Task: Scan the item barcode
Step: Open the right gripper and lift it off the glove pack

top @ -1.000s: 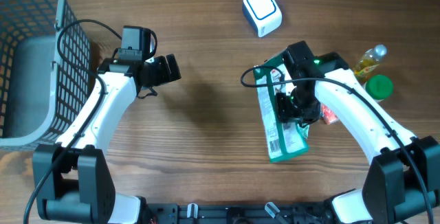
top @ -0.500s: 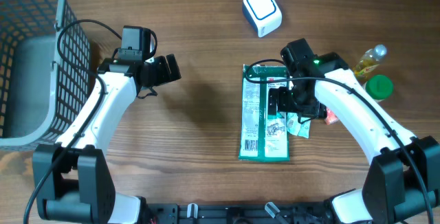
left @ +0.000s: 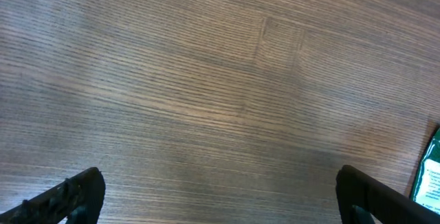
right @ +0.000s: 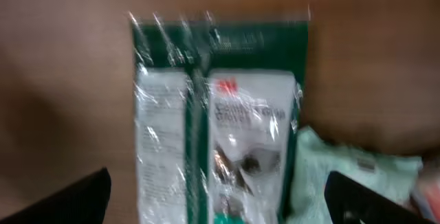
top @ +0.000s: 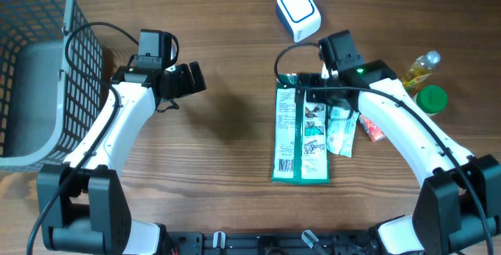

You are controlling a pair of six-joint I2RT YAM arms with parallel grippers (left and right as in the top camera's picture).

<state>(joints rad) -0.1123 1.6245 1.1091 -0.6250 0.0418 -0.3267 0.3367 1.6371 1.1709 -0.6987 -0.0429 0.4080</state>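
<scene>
Lying flat on the wooden surface, long side running away from the robot: a green packet with white printed panels, barcode face up near the end closest to the robot. Just beside its right edge, touching or overlapping, a smaller pale packet, then a bit of something red. Hovering over the far end of the green packet, the right tool, jaws spread wide and gripping nothing. Seen through the right wrist camera, blurred: the same green packet below the right tool, one dark finger in each lower corner; cannot tell whether touching the wrapper. Well apart from the packet, off to the left, the left tool, likewise wide open and empty, with only bare wood under it and a sliver of green packet at the frame's right edge. Beyond the packet, at the far edge, a white scanner. At far left, a wire basket. At far right, a small bottle next to a green lid.
</scene>
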